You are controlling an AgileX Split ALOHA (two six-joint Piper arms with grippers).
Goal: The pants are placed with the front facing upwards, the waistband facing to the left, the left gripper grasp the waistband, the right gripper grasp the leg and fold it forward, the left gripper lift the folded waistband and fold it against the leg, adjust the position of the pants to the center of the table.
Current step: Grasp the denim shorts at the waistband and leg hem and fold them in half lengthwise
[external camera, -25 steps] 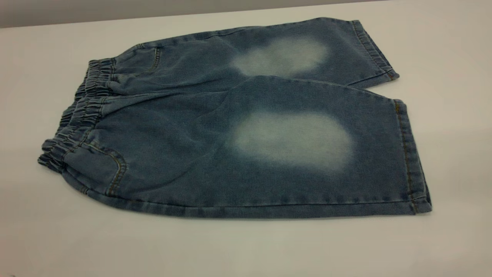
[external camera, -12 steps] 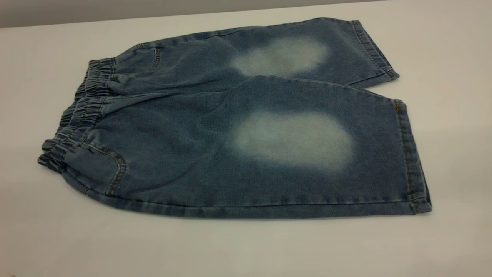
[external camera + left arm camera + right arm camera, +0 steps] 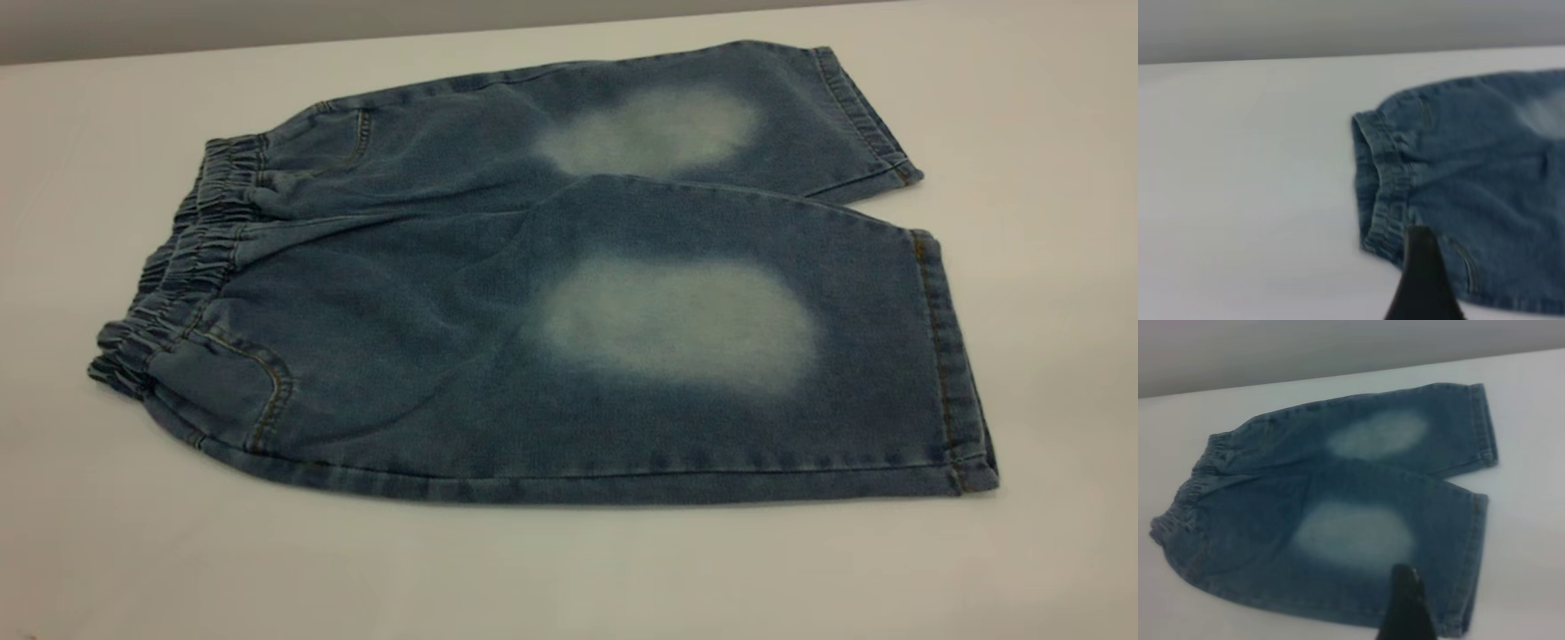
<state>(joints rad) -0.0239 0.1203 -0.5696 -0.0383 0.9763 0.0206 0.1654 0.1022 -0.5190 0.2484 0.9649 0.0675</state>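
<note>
The pants (image 3: 533, 293) lie flat on the table (image 3: 569, 578), front side up. Their gathered waistband (image 3: 178, 276) points to the left and both legs run to the right. The near leg (image 3: 711, 356) and the far leg (image 3: 693, 124) each carry a pale faded patch. Neither gripper appears in the exterior view. In the left wrist view, a black part of my left gripper (image 3: 1421, 287) hovers over the near corner of the waistband (image 3: 1381, 193). In the right wrist view, a black part of my right gripper (image 3: 1406, 607) hangs above the near leg close to its hem (image 3: 1471, 560).
White table surface surrounds the pants on all sides. The table's far edge (image 3: 267, 44) runs behind the far leg, with a grey wall beyond it.
</note>
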